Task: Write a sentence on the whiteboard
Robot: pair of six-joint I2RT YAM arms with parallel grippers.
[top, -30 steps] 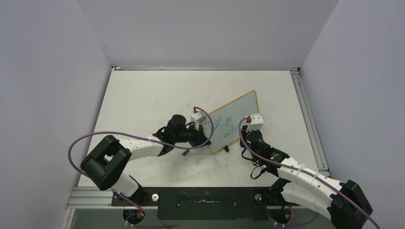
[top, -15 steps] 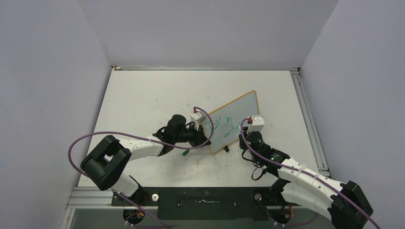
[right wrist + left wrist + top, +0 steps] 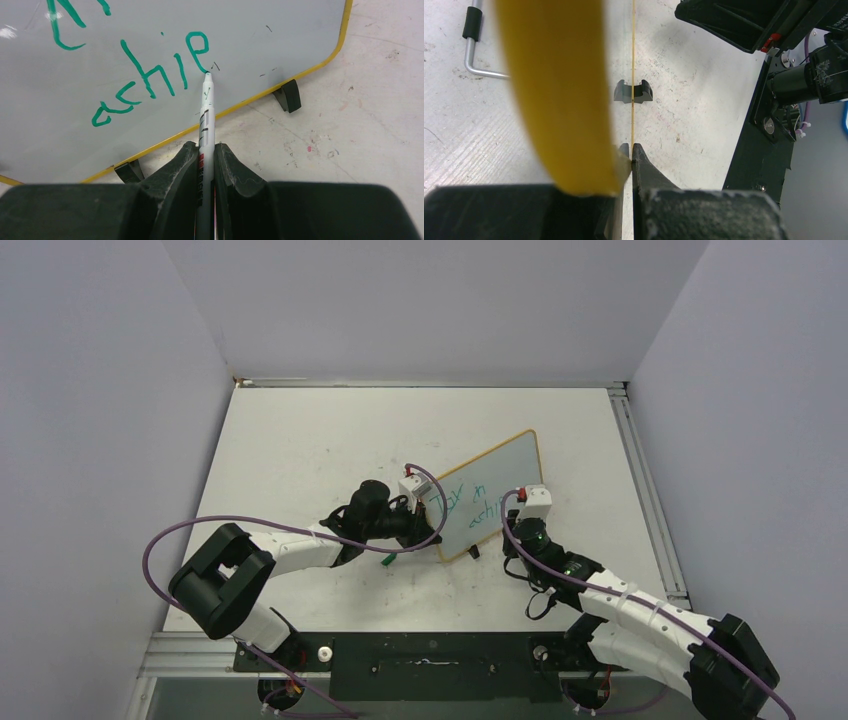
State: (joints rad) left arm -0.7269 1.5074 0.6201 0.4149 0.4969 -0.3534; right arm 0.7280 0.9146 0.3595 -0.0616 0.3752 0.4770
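The whiteboard (image 3: pixel 505 468) stands tilted on small black feet (image 3: pixel 289 95), its yellow rim toward me. My left gripper (image 3: pixel 631 150) is shut on the board's left edge (image 3: pixel 559 90), which shows edge-on as a yellow blur in the left wrist view. My right gripper (image 3: pixel 205 147) is shut on a white marker (image 3: pixel 205 115). The marker's tip touches the board at the tail of the last letter. The sentence (image 3: pixel 470 502) is in teal, in two slanted lines. The lower line reads "achie" (image 3: pixel 150 80).
The board's bent metal stand is behind the board. A small green piece (image 3: pixel 388 559) sits under the left wrist. A metal rail (image 3: pixel 650 500) runs along the table's right edge. Walls close in three sides.
The right gripper has crept a little toward the near edge with the marker. The lower line has gained an "e". The left arm and the board have not moved.
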